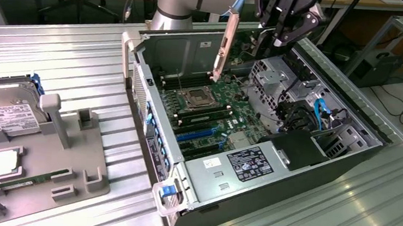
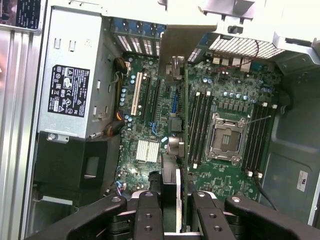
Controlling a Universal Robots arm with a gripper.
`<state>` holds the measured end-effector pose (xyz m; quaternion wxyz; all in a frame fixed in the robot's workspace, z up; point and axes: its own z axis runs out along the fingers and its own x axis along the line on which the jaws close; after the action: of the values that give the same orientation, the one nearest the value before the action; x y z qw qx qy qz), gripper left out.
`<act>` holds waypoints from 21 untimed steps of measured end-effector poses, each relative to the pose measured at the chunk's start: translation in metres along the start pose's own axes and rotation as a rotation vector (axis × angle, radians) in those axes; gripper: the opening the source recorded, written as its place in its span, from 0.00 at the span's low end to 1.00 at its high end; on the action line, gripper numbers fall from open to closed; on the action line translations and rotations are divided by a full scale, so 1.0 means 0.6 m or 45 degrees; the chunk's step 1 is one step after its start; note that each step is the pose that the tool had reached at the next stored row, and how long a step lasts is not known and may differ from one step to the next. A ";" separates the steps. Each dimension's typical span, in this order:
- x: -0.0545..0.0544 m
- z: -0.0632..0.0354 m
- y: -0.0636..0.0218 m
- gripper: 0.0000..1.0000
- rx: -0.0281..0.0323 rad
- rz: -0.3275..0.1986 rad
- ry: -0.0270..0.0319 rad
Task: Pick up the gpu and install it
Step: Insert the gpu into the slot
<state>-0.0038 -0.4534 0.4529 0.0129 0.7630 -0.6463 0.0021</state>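
Hovering over the motherboard point(image 2: 225, 185) with jaws clamped on the gpu point(image 2: 186, 130), the gripper point(image 2: 174, 216) seems mid-install, needing the card's edge squared to a blue expansion slot point(image 1: 197, 133).

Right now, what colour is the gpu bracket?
Pale pinkish metal; the gpu bracket shows best in the exterior view.

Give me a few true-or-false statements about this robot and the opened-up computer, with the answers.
1. The end effector grips the gpu above the open computer case. True.
2. The hard drive is mounted inside the case. False: it lies outside, on the grey tray at the exterior view's left.
3. A cooler covers the processor socket. False: the socket is bare.
4. A green memory stick lies on the tray. True.
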 end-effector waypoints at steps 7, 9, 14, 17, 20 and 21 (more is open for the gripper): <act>0.000 0.004 0.000 0.27 0.0001 -0.001 0.0000; 0.000 0.004 0.000 0.27 0.0001 -0.001 0.0000; 0.000 0.006 0.000 0.27 0.0003 -0.002 -0.0006; 0.000 0.011 0.000 0.27 0.0003 0.001 -0.0008; 0.000 0.018 0.000 0.27 -0.0009 0.066 -0.0018; 0.000 0.020 0.000 0.27 -0.0015 0.089 -0.0020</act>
<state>-0.0039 -0.4533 0.4411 0.0127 0.7401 -0.6724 0.0015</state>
